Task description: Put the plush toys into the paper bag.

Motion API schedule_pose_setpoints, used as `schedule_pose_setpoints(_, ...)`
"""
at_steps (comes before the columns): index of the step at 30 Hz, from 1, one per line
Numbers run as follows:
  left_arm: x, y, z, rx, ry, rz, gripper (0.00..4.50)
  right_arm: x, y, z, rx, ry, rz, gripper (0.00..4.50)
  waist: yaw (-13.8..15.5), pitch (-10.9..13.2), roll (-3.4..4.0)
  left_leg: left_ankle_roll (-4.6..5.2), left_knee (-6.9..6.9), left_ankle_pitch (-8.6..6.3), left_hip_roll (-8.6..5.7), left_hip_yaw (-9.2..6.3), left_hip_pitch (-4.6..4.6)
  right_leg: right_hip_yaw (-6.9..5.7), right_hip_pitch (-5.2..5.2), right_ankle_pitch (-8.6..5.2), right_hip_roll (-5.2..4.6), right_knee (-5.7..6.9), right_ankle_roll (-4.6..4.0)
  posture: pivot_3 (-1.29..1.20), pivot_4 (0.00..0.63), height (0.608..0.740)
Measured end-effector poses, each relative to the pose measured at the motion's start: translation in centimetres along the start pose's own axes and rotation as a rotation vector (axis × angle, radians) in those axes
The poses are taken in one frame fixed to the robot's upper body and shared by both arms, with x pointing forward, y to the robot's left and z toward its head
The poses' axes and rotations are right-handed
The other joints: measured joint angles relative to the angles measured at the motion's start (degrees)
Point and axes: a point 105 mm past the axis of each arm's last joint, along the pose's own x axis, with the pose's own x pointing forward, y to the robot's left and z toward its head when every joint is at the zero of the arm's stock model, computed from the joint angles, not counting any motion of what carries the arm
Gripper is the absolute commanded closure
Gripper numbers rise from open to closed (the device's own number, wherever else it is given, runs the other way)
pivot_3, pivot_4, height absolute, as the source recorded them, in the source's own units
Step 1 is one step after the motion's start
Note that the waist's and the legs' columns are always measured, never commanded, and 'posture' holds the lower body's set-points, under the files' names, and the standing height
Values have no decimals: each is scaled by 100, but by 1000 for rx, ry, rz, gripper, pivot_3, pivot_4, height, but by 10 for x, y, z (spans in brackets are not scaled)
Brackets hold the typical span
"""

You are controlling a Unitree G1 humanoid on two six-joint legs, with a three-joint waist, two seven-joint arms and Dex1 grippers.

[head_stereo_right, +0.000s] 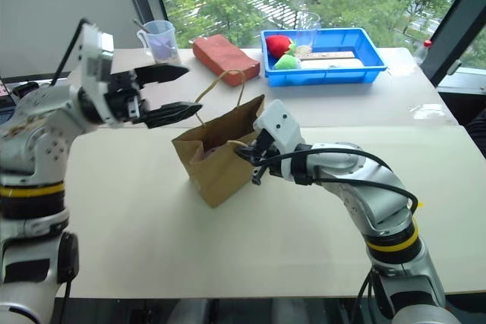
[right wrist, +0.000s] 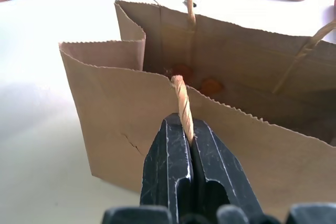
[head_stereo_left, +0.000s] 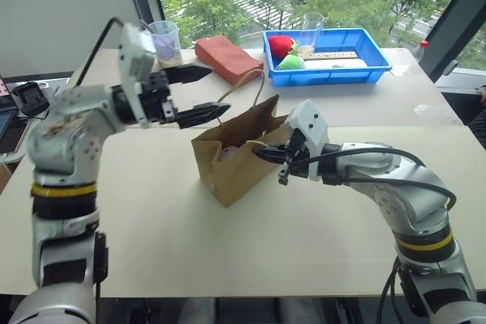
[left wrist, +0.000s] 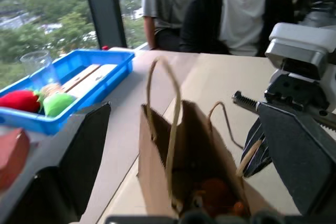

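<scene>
Holding the bag (head_stereo_left: 235, 161) by its near cord handle (right wrist: 182, 106), my right gripper (right wrist: 190, 145) has its fingers pressed fully together on the cord. I judge this grip is there to keep the bag standing with its mouth open, so that a toy can drop inside without the paper falling over.

My left gripper (head_stereo_left: 199, 93) hangs just left of the bag's mouth, above the table (head_stereo_left: 152, 218). Its two fingers are spread wide and carry nothing.

The bag stands upright near the middle of the table, mouth up. Its long axis runs from near left to far right, and the far handle (head_stereo_left: 241, 85) rises in a loop above the mouth. Deep inside I see something brown with orange patches (right wrist: 197, 80), probably the monkey, and a pale pinkish lump (head_stereo_left: 228, 153) shows at the mouth. I cannot tell surely whether both toys are in.

Far on the table are a blue tray (head_stereo_left: 323, 73), a reddish block (head_stereo_left: 228, 57) and a cup (head_stereo_left: 165, 42).
</scene>
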Motion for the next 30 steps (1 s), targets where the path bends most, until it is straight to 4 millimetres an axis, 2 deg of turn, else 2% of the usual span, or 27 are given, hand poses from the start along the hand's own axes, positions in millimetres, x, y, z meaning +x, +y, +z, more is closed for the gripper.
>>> schedule_pose_setpoints(2,-17,-5,-20,-47,60,44,26,0,0,0,-6,0,4,4500,-5,0,0,0,-1,0,0,0,0,0,0,0,0,-1,0,0,150,740)
schedule_pose_setpoints(5,-28,-21,-46,-127,119,33,26,1,-3,-3,-4,7,4,4500,52,0,-1,0,1,0,0,0,-2,0,2,0,-1,-14,0,0,150,740)
schedule_pose_setpoints(9,-22,-37,-64,-165,155,-40,26,4,-1,-3,-5,9,28,4500,147,1,-2,-2,2,1,-1,0,-5,0,7,1,-1,-18,-2,0,150,740)
schedule_pose_setpoints(15,-6,-46,-87,-194,171,-130,26,8,-3,3,-21,-5,39,4500,110,0,-1,-3,1,1,0,1,-2,0,4,1,0,-15,-3,0,150,740)
schedule_pose_setpoints(19,4,-59,-90,-168,166,-167,26,15,-4,4,-20,-1,34,4500,68,0,-1,-2,0,1,0,1,-2,1,3,1,0,-15,-3,0,150,740)
schedule_pose_setpoints(25,13,-69,-96,-156,131,-106,26,23,-6,4,-6,-8,9,4500,69,0,-1,-2,0,1,0,1,-2,1,2,1,0,-16,-3,0,150,740)
schedule_pose_setpoints(30,20,-62,-98,-130,123,23,26,28,-5,4,2,-15,8,4500,89,0,-1,-2,2,1,-1,1,-1,1,6,1,-1,-16,-3,0,150,740)
